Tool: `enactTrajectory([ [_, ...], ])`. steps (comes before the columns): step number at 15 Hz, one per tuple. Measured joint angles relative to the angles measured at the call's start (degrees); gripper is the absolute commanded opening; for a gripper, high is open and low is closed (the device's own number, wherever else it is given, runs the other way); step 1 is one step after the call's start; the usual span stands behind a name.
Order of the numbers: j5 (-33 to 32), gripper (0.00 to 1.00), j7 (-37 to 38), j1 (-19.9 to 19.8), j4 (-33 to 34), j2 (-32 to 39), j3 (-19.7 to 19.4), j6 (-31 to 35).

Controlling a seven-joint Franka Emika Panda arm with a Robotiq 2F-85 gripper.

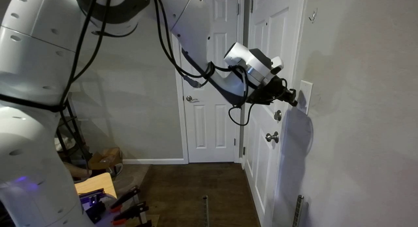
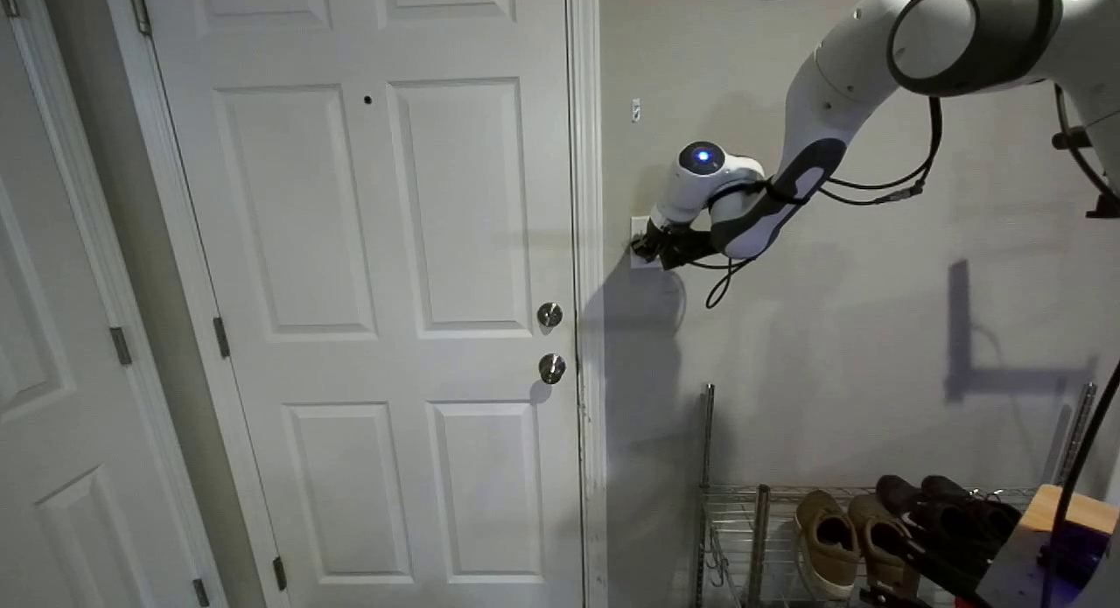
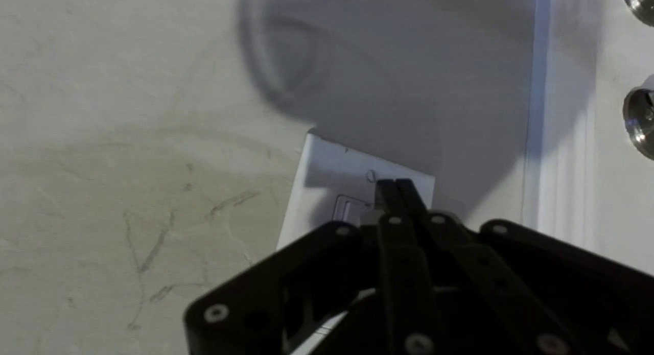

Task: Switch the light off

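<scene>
The light switch is a small white upright wall plate, seen at the wall in an exterior view (image 1: pixel 306 89) and partly behind the gripper in an exterior view (image 2: pixel 640 226). In the wrist view the plate (image 3: pixel 327 158) appears tilted, with a screw and part of a switch outline showing. My black gripper is at the plate in both exterior views (image 1: pixel 295 98) (image 2: pixel 643 248). In the wrist view its fingertips (image 3: pixel 396 181) are together with nothing between them, in front of the plate. They hide part of the switch. I cannot tell whether they touch it.
A white door (image 2: pixel 472 363) with metal knobs (image 2: pixel 551 368) stands beside the plate. A small hook (image 1: pixel 313 15) is on the wall above. A wire rack (image 2: pixel 759 538) with shoes (image 2: pixel 827 538) stands below. Cables (image 1: pixel 240 124) hang from the arm.
</scene>
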Motion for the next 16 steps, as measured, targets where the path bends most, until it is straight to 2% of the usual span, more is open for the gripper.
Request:
enactTrajectory([
  [7,0.08,0.04,0.49,0.0,3.03,1.11,-0.13,-3.01],
  [16,3.25,0.04,0.49,-0.12,3.27,1.67,0.38,-4.71],
])
